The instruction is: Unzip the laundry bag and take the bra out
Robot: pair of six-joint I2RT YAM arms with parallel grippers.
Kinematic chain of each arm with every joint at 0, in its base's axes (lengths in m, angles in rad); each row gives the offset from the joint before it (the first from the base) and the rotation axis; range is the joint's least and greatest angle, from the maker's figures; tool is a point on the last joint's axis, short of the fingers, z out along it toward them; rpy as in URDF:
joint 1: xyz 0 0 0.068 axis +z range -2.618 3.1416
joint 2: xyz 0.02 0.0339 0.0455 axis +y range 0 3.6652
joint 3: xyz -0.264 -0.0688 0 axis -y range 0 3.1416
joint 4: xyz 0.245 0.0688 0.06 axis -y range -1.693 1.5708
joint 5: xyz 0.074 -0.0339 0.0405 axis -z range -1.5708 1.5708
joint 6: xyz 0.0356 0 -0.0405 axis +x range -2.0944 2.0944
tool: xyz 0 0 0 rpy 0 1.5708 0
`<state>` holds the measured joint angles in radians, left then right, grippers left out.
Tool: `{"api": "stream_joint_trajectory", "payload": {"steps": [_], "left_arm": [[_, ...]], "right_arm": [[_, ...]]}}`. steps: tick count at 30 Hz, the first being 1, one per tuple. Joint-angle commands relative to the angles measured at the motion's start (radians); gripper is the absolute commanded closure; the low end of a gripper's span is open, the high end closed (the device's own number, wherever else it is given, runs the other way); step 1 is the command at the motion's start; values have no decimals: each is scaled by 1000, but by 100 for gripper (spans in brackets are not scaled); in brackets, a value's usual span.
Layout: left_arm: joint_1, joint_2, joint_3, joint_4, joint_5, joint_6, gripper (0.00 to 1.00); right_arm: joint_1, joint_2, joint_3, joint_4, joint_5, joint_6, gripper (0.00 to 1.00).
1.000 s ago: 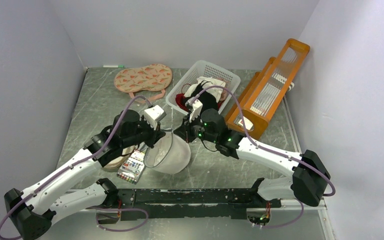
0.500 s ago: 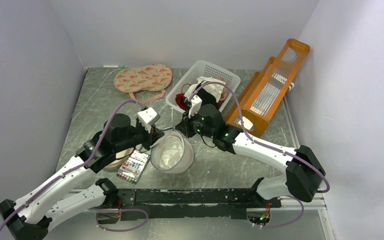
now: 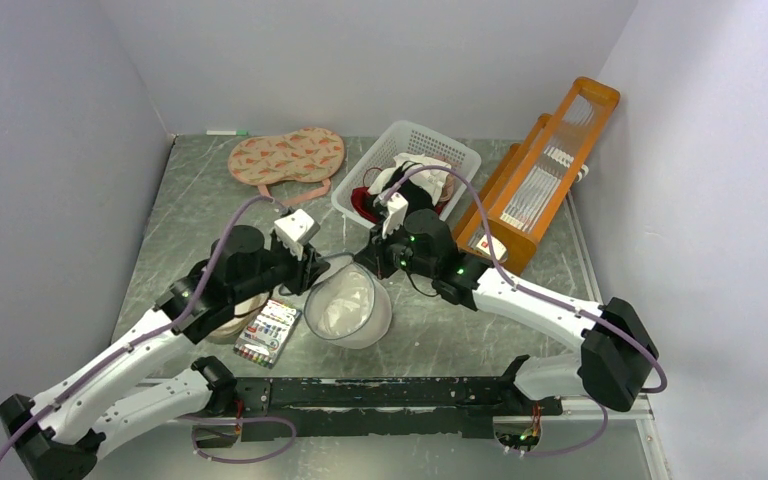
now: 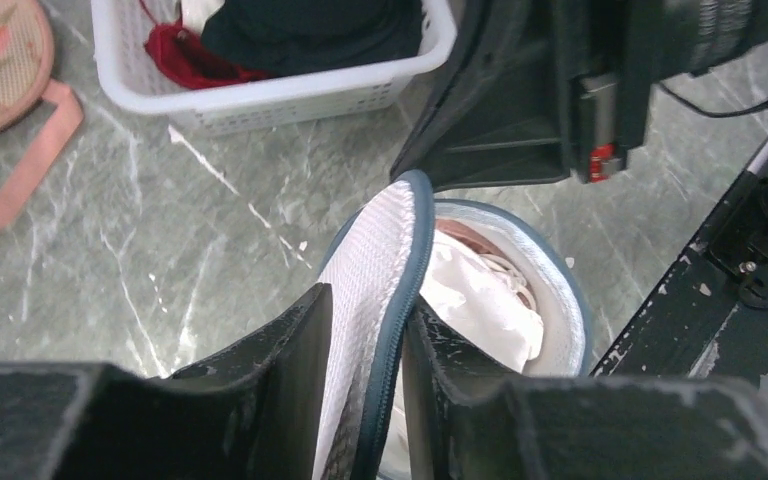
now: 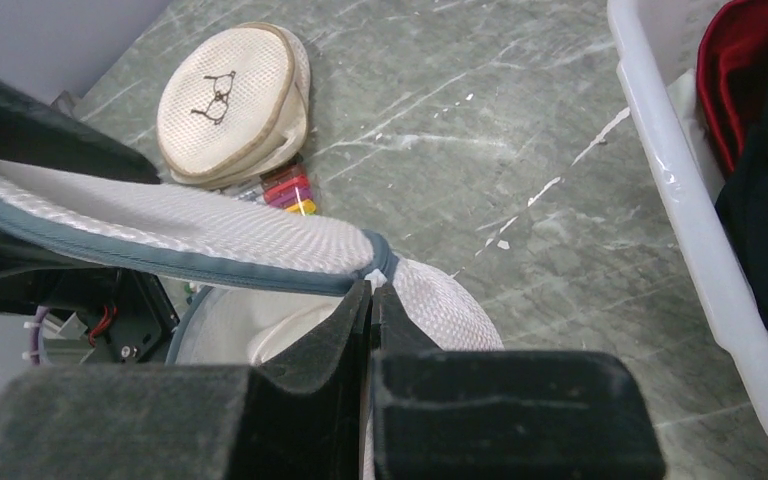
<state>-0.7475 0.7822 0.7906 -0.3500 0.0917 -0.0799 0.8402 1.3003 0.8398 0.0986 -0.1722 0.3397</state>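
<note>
The laundry bag (image 3: 348,305), round white mesh with a dark zipper rim, stands open on the table between my arms. My left gripper (image 3: 312,272) is opening around its lifted mesh flap (image 4: 385,260), one finger on each side of the rim; in the left wrist view the gripper (image 4: 365,400) is at the bottom. My right gripper (image 3: 371,262) is shut on the bag's rim, as the right wrist view (image 5: 372,300) shows. Pale soft fabric with a dusty-pink edge, the bra (image 4: 480,300), lies inside the bag.
A white basket (image 3: 449,153) of black, red and white garments stands behind the bag. An orange wooden rack (image 3: 540,180) is at the right. The watermelon pouch (image 3: 285,157) lies at the back left. A beige round case and a colour set (image 3: 268,333) lie under my left arm.
The bag has come down from a lifted tilt and now sits with its opening wider and facing up. Both grippers have stayed almost in place while the left one opens and the right one keeps its hold.
</note>
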Motion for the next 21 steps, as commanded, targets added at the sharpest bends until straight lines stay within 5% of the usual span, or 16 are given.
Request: {"api": "stream_joint_trajectory", "payload": {"steps": [1, 7, 13, 21], "left_arm": [[2, 34, 33, -26, -85, -11, 53], [3, 48, 29, -22, -52, -6, 38], [3, 60, 30, -17, -4, 3, 12], [3, 82, 27, -13, 9, 6, 13]], "right_arm": [[-7, -34, -5, -5, -11, -9, 100], [-7, -37, 0, -9, -48, -7, 100], [-6, -41, 13, -17, -63, 1, 100], [0, -42, 23, -11, -85, 14, 100]]}}
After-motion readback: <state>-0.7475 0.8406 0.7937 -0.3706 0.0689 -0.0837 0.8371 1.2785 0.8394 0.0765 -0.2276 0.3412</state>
